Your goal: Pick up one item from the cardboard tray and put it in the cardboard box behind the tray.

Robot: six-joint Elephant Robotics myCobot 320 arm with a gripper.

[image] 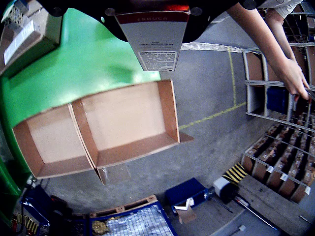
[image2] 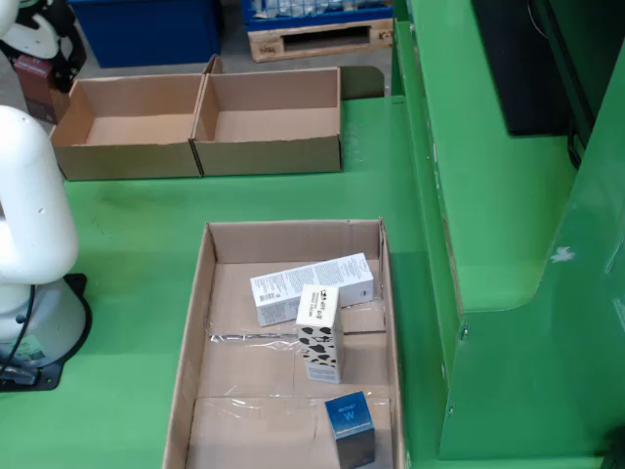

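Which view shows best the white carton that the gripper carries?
The view that rides on the gripper: the white carton hangs close under the camera, its printed label visible, beside the cardboard boxes. The fixed view shows only a dark corner of an item by the arm, at top left.

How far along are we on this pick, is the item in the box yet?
Done: an item is out of the tray and hangs from the pincer, a white carton with a red band, seen in the view that rides on the pincer. In hand: it hangs off the green table's edge, beside the two cardboard boxes. Left: both boxes look empty, so the drop remains. Three items lie in the tray.
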